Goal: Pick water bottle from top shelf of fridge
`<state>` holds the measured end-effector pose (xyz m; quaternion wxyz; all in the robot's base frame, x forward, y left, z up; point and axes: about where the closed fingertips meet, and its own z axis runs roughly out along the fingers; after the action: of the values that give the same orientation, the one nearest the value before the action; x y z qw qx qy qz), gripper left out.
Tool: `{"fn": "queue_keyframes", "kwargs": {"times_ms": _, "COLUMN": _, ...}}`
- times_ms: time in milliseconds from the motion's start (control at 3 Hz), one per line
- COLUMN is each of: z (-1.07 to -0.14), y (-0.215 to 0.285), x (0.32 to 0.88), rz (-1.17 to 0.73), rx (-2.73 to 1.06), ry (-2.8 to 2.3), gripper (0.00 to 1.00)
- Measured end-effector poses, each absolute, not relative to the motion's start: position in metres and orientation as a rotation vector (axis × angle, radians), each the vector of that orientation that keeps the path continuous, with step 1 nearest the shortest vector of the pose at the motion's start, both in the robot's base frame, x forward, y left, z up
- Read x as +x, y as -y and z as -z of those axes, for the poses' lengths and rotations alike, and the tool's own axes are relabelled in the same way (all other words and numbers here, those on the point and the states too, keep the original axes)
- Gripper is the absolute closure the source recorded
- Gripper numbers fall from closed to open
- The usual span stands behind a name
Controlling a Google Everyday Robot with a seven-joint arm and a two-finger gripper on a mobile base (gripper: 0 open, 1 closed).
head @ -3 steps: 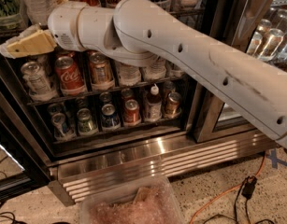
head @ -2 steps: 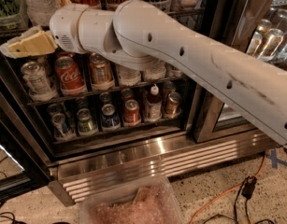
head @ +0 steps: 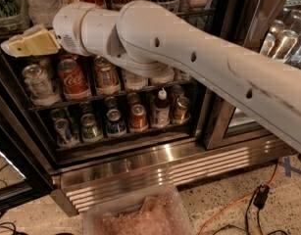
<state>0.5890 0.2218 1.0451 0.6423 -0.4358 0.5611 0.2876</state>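
Fridge (head: 140, 163): water bottle (head: 42, 4) on top shelf (head: 196, 14), upper left. Gripper (head: 10, 45) at shelf's left end, below bottle. Cans (head: 106, 72) on two racks beneath; plastic tub (head: 135, 214) on floor before fridge.

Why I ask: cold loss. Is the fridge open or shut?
Open: the end effector sits at the top shelf, upper left, and cans show with no glass before them.
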Motion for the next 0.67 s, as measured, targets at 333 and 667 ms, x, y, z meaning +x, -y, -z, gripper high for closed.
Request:
{"fn": "queue_keyframes", "kwargs": {"times_ms": 333, "z": -1.0501, "y": -0.2251, "x": 0.5899, "rz": -0.648, "rx": -0.994, "ry": -1.270, "gripper": 0.00}}
{"fn": "queue_keyframes", "kwargs": {"times_ms": 667, "z": -1.0491, "y": -0.2330, "x": 0.5934, "rz": -0.689, "rx": -1.020, "ry": -1.269, "gripper": 0.00}}
